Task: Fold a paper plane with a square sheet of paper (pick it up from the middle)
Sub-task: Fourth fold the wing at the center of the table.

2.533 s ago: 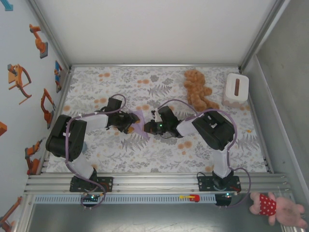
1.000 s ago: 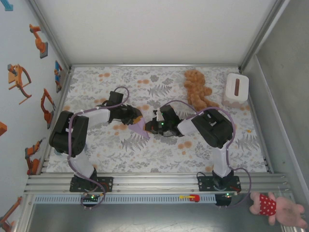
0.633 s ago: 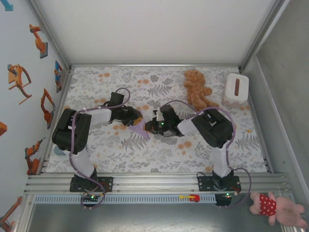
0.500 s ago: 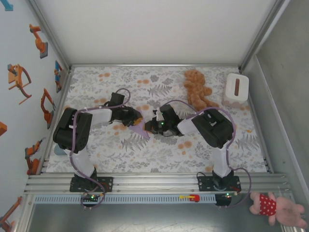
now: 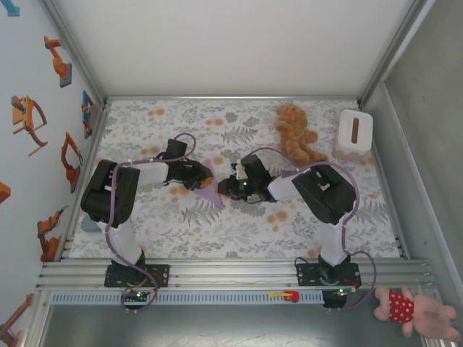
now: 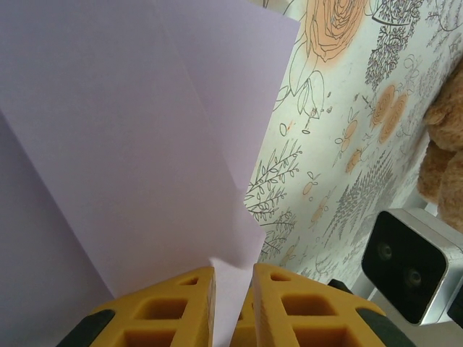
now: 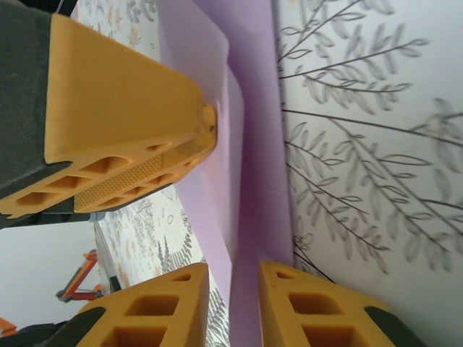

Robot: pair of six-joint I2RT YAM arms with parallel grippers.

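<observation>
The lavender sheet of paper (image 5: 210, 194) lies mid-table between my two grippers, folded into a pointed, creased wedge like a paper plane. My left gripper (image 5: 204, 181) comes in from the left. In the left wrist view its yellow fingers (image 6: 181, 303) are slightly open at an edge of the paper (image 6: 130, 144). My right gripper (image 5: 223, 189) faces it from the right. Its jaws (image 7: 235, 269) stand open around the folded layers (image 7: 253, 144), with cloth showing between one finger and the paper. The left gripper's finger (image 7: 123, 144) touches the paper there.
A brown teddy bear (image 5: 294, 135) and a white box (image 5: 353, 134) sit at the back right of the floral cloth (image 5: 239, 231). A pink soft toy (image 5: 419, 309) lies off the table at the front right. The walls stand close on the left and at the back.
My right gripper's jaws have parted from around the paper. My left gripper has closed much further on the paper, and its arm has drawn slightly inward. The paper has stayed in place.
</observation>
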